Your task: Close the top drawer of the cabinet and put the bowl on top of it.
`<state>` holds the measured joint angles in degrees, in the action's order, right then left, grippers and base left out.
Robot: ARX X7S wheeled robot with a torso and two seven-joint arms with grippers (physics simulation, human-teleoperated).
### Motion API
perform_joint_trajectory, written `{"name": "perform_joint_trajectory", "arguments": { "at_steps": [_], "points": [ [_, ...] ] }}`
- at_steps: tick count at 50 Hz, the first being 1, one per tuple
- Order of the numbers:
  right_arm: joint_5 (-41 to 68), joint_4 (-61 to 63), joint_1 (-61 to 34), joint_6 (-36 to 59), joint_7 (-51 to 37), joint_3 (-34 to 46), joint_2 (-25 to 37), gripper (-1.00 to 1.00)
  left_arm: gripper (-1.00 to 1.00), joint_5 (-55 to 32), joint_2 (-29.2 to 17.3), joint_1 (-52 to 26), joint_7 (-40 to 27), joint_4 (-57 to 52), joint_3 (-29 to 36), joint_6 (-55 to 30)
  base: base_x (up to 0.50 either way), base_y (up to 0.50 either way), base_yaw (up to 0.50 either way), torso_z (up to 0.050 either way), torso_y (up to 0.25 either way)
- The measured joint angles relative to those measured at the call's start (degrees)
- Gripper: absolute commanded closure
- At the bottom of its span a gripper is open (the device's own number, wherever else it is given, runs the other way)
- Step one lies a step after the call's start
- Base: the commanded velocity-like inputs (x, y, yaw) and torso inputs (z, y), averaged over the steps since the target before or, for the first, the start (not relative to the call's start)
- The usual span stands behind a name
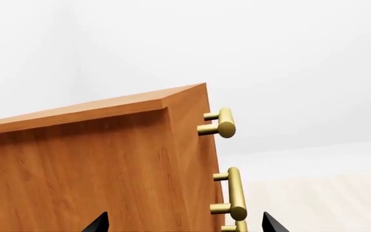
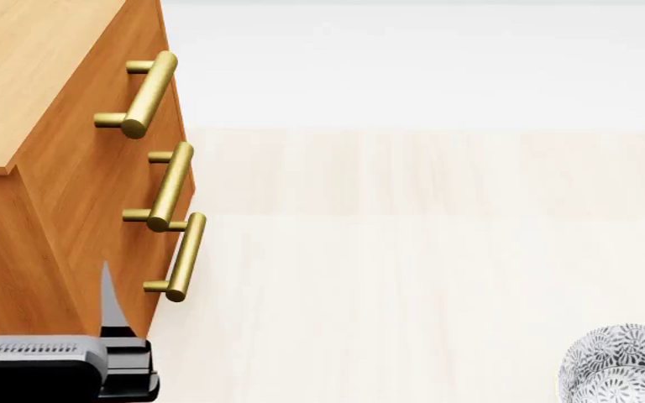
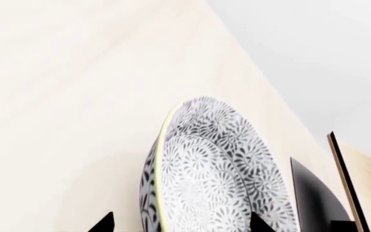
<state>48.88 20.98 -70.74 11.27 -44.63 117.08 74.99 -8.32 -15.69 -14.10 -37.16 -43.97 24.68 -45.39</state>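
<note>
I see the top drawer [image 2: 98, 143] looks shut. My left claw [image 1: 185, 223] sits apart beside the cabinet [image 1: 95, 164]. The bowl [image 2: 625, 365] waits at four o'clock between my right claw's [image 3: 182, 223] open tips. Next I grab it.

one cabinet [image 2: 31, 168], three brass handles [image 2: 144, 94] [image 2: 170, 186] [image 2: 181, 257], one bowl [image 2: 625, 365].

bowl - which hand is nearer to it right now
Right. The right hand has the bowl between its fingertips, while the left hand is over at the cabinet, by the drawer handles.
</note>
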Motion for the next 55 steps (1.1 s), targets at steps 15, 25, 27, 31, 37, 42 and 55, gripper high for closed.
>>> {"name": "perform_joint_trajectory", "arguments": {
  "at_steps": [15, 25, 27, 31, 37, 42, 55],
  "points": [
    [0.0, -0.7, 0.7, -0.5, -0.2, -0.1, -0.4, -1.00, -1.00, -0.2, -0.1, -0.2, -0.2, 0.1, 0.2, 0.1, 0.00, 0.00, 0.00, 0.000, 0.000],
    [0.1, -1.2, 1.0, -0.7, -0.2, -0.2, -0.7, -1.00, -1.00, -0.4, -0.2, -0.2, -0.4, 0.4, 0.3, 0.4, 0.00, 0.00, 0.00, 0.000, 0.000],
    [0.2, -1.3, 1.1, -0.8, -0.2, -0.2, -0.8, -1.00, -1.00, -0.4, -0.2, -0.2, -0.4, 0.4, 0.3, 0.4, 0.00, 0.00, 0.00, 0.000, 0.000],
    [0.2, -1.6, 1.4, -1.0, -0.2, -0.2, -1.0, -1.00, -1.00, -0.5, -0.3, -0.2, -0.4, 0.5, 0.3, 0.5, 0.00, 0.00, 0.00, 0.000, 0.000],
    [0.3, -2.2, 1.8, -1.4, -0.3, -0.3, -1.3, -1.00, -1.00, -0.6, -0.3, -0.2, -0.5, 0.6, 0.3, 0.6, 0.00, 0.00, 0.00, 0.000, 0.000],
    [0.3, -2.7, 2.2, -1.9, -0.3, -0.3, -1.5, -1.00, -1.00, -0.7, -0.4, -0.2, -0.6, 0.7, 0.4, 0.7, 0.00, 0.00, 0.00, 0.000, 0.000],
    [0.4, -3.4, 2.8, -2.3, -0.3, -0.4, -1.7, -1.00, -1.00, -0.8, -0.5, -0.2, -0.8, 0.9, 0.6, 0.9, 0.00, 0.00, 0.00, 0.000, 0.000]
  ]
}}
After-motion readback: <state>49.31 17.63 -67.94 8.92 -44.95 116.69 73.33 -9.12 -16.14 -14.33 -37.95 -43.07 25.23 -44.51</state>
